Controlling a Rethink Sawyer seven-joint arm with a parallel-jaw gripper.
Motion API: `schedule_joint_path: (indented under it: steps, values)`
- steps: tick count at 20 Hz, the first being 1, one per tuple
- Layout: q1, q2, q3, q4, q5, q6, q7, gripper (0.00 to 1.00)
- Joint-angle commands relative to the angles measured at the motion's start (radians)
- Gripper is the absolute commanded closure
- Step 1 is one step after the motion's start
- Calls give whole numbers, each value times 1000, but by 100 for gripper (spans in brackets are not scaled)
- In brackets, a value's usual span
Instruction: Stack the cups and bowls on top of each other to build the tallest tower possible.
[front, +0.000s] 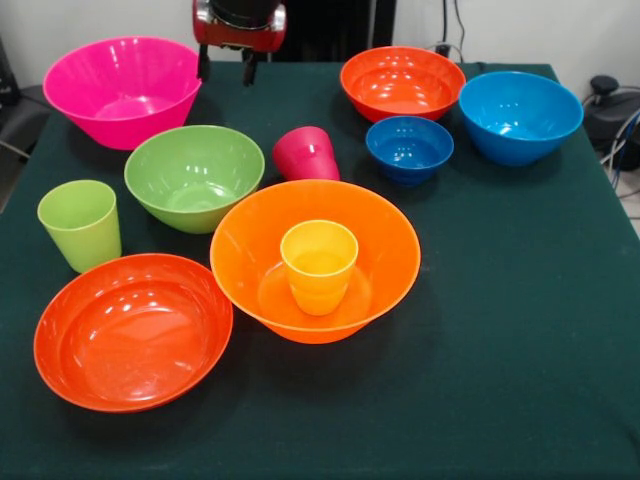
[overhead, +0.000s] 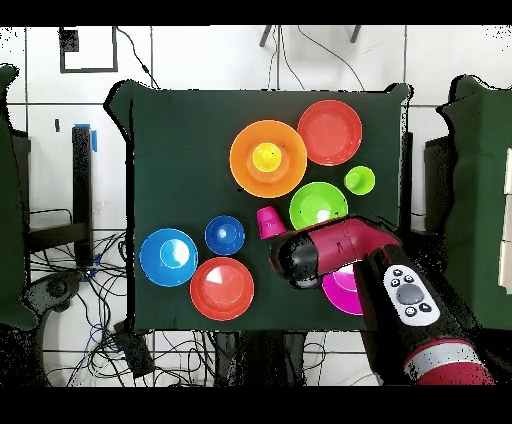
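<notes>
My gripper (front: 226, 66) hangs at the far edge of the table, open and holding nothing, between the big pink bowl (front: 122, 90) and the red-pink cup (front: 306, 153). That cup lies on its side. The yellow-orange cup (front: 319, 265) stands upright inside the big orange bowl (front: 380, 262). The lime green cup (front: 80, 222) stands alone beside the green bowl (front: 195, 175). A shallow red-orange bowl (front: 133, 330) sits front left, and another (front: 402, 82) at the back. The small dark blue bowl (front: 409, 148) and the light blue bowl (front: 519, 115) are on the right.
In the overhead view the red arm (overhead: 340, 250) reaches over the table's edge and covers part of the big pink bowl (overhead: 345, 292). The dark green cloth (front: 520, 350) is bare at the front right. Cables lie beyond the table's right edge.
</notes>
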Motion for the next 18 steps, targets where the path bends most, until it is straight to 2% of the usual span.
schedule_joint_path:
  steps: [1, 6, 14, 18]
  values:
    - [38, 71, -12, -59, -112, -95, -30, 0]
    - [75, 88, -48, -88, -166, -119, 41, 0]
    - [94, 100, -78, -108, -166, -129, 52, 0]
    - [92, 122, -84, -123, -150, -129, 25, 0]
